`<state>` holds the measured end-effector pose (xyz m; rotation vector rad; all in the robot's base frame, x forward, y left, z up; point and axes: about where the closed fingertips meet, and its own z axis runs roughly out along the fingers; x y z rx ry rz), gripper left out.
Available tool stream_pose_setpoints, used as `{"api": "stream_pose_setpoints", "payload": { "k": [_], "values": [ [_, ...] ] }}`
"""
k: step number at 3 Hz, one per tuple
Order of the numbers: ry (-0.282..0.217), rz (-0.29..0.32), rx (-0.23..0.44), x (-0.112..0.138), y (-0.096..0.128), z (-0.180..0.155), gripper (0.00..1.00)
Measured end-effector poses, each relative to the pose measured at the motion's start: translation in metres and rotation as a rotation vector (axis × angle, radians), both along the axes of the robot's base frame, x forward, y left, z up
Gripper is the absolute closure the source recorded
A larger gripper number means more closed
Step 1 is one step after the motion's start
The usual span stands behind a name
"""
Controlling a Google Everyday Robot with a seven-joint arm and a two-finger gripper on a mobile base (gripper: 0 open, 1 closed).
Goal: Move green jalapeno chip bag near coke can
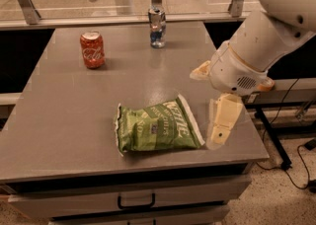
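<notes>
Claw (204, 108) wide, just right of green jalapeno chip bag (157, 128); coke can (92, 50) far back-left; silver-blue can (157, 26) back-centre.

The grey table (148, 76) has a flat, matte top and carries three things. The green jalapeno chip bag (158, 128) lies flat near the front edge, a little right of the middle, with its crimped ends to left and right. The coke can (92, 50) stands upright in the far left part, well apart from the bag. A taller silver and blue can (157, 26) stands upright near the far edge, to the right of the red one. The tool (219, 118) hangs over the table's front right corner, just beside the bag's right end.
</notes>
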<state>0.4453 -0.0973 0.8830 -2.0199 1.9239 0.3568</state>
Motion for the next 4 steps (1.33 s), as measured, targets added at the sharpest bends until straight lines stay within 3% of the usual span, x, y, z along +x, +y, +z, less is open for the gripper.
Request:
{"api": "stream_pose_setpoints", "payload": {
  "k": [1, 2, 3, 4],
  "values": [
    [0.034, 0.061, 0.041, -0.018, 0.033, -0.013, 0.00],
    [0.063, 0.104, 0.065, -0.029, 0.052, -0.029, 0.18],
    [0.075, 0.138, 0.084, -0.031, 0.062, -0.038, 0.49],
    [0.064, 0.139, 0.100, -0.024, 0.065, -0.036, 0.73]
  ]
}}
